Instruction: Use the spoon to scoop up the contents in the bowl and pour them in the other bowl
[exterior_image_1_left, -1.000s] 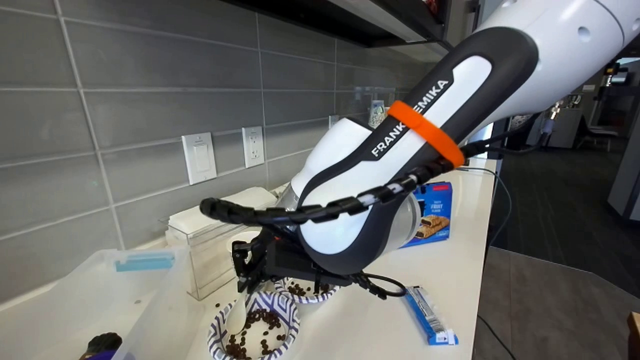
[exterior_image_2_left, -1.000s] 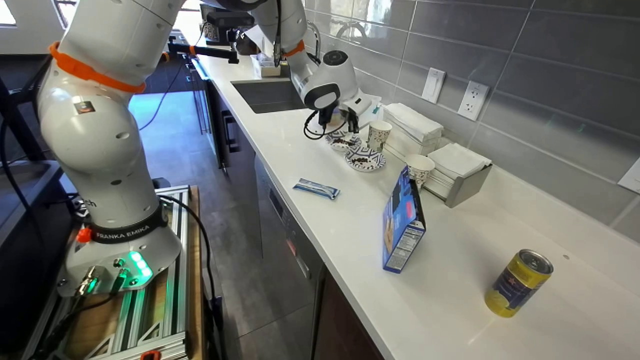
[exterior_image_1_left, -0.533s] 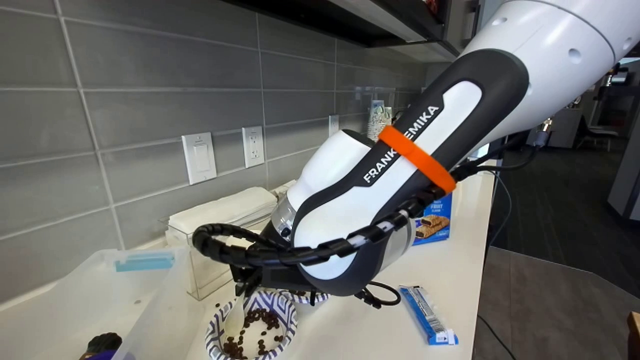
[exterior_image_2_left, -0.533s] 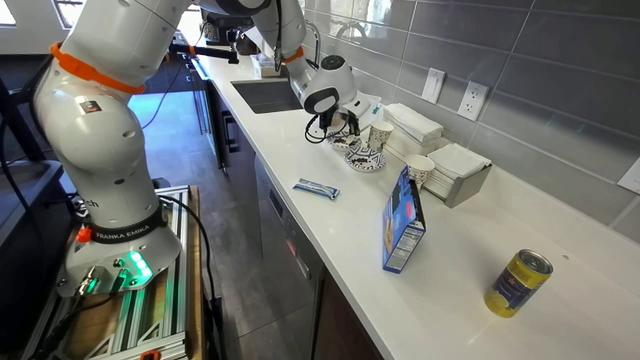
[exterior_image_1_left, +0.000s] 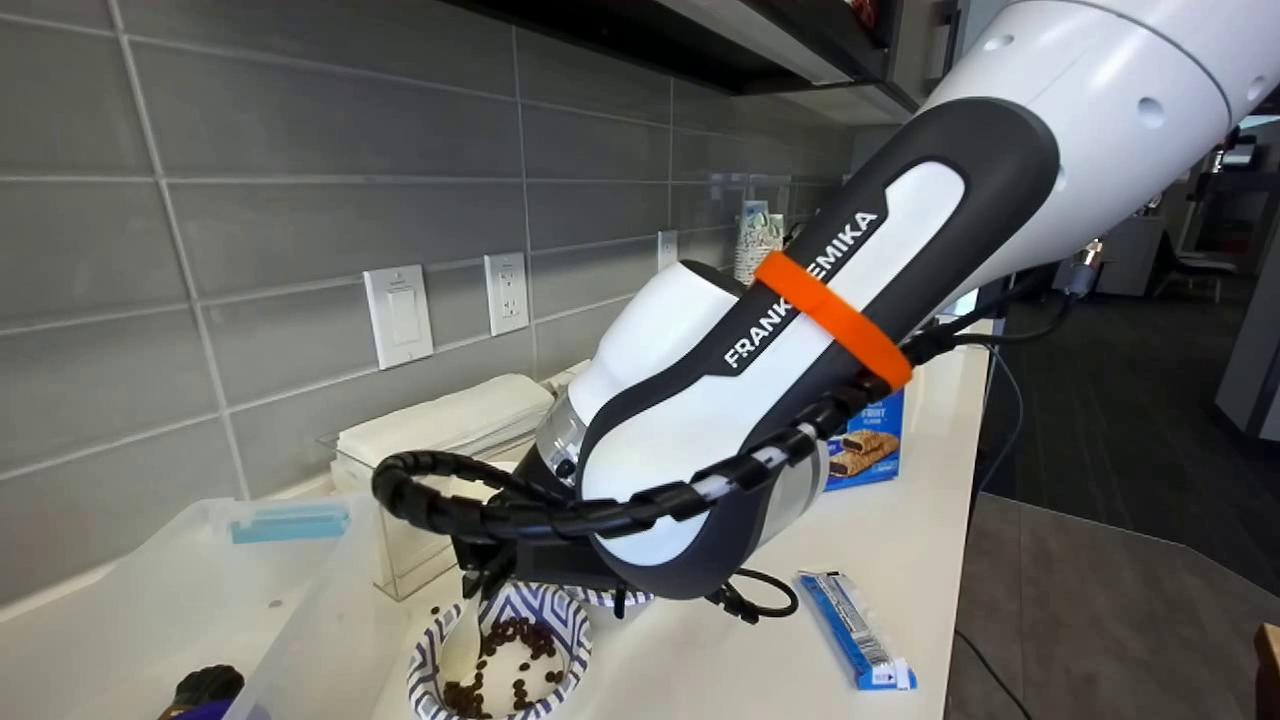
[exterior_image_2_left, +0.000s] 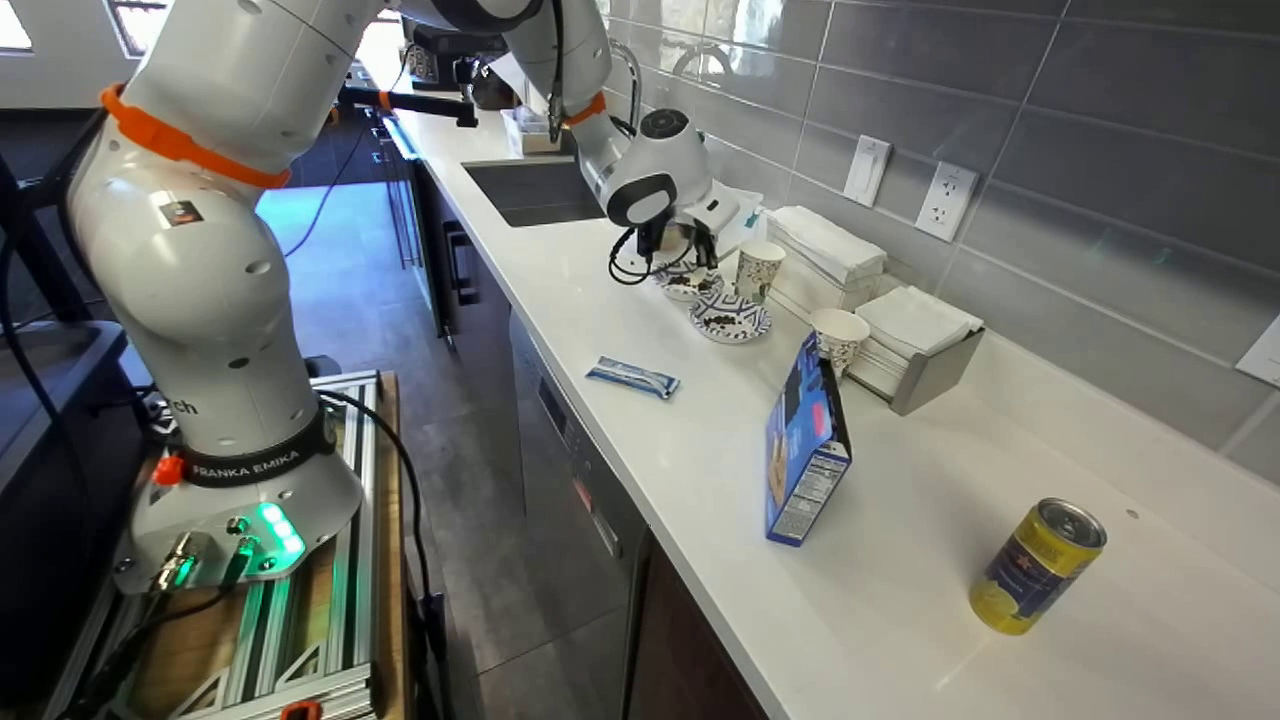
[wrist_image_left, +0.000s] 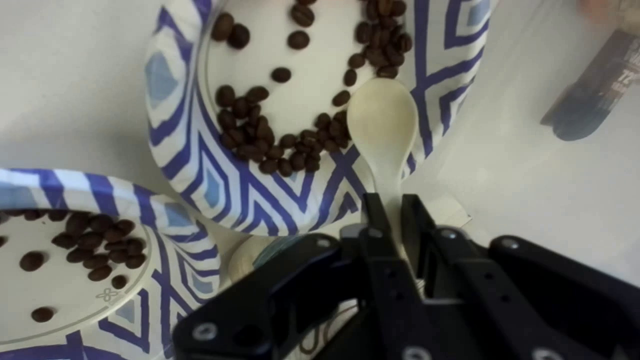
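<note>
My gripper (wrist_image_left: 387, 202) is shut on the handle of the pale cream spoon (wrist_image_left: 382, 115). The spoon's head looks empty and lies at the inner side of a blue-and-white patterned bowl (wrist_image_left: 215, 187), beside the dark brown beans (wrist_image_left: 300, 150). I cannot tell whether it touches the bottom. In an exterior view the spoon (exterior_image_1_left: 461, 650) dips into this bowl (exterior_image_1_left: 575, 625), with the gripper (exterior_image_1_left: 480, 585) over its rim. The other patterned bowl (wrist_image_left: 120, 192), also holding dark brown beans (wrist_image_left: 95, 245), stands close by; the arm partly hides it (exterior_image_1_left: 612, 598) in an exterior view.
A translucent bin (exterior_image_1_left: 315, 620) stands beside the spoon's bowl, and a clear napkin holder (exterior_image_1_left: 400, 560) behind it. Paper cups (exterior_image_2_left: 760, 270), a blue box (exterior_image_2_left: 805, 450), a blue-and-white packet (exterior_image_2_left: 633, 377) and a yellow can (exterior_image_2_left: 1038, 567) stand or lie along the counter.
The arm and wrist have come down and tilted. The spoon has shifted slightly down and left in an exterior view, and its bowl has slid slightly left. The grip is unchanged.
</note>
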